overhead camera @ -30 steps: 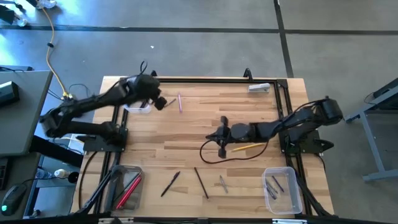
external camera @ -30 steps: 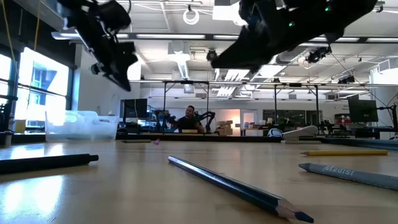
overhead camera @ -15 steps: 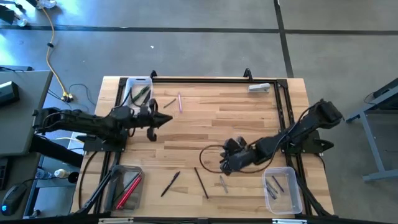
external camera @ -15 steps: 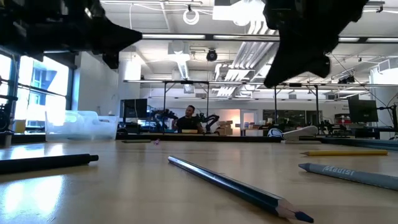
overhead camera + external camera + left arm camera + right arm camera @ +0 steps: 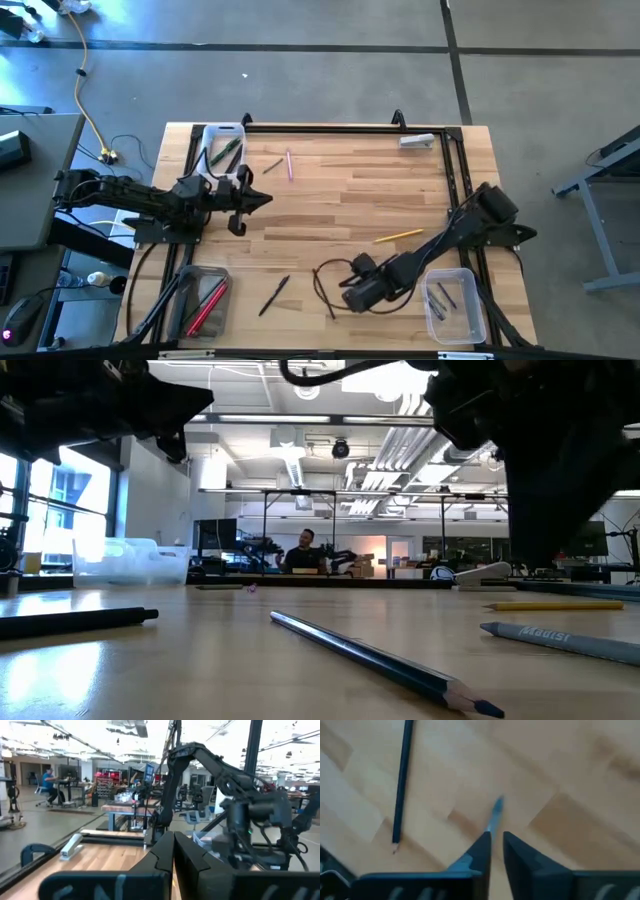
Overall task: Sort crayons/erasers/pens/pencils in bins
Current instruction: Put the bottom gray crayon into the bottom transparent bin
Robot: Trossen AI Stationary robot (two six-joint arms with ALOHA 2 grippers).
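Observation:
My right gripper (image 5: 496, 842) points down over the near middle of the table (image 5: 350, 292), its fingers a narrow gap apart. A grey-blue stick (image 5: 495, 811) lies on the wood just past the fingertips, with a dark pencil (image 5: 402, 780) beside it. My left gripper (image 5: 262, 198) hangs level at the table's left, shut and holding nothing (image 5: 173, 851). Loose on the wood lie a yellow pencil (image 5: 398, 237), a pink stick (image 5: 289, 165) and a black pen (image 5: 274, 294). One bin (image 5: 224, 148) holds green sticks, one (image 5: 205, 300) red ones, one (image 5: 452, 303) grey ones.
A grey metal tool (image 5: 417, 141) lies at the far right corner. A black frame rail (image 5: 330, 127) runs along the table's far edge and down both sides. A black cable (image 5: 325, 272) loops beside my right gripper. A person sits far behind the table (image 5: 305, 550).
My right gripper has swung from the table's middle toward the near edge, rolling and tipping from level to pointing down. My left gripper has drawn back from over the far left bin toward the table's left and near edge, tipping up from pointing down to level.

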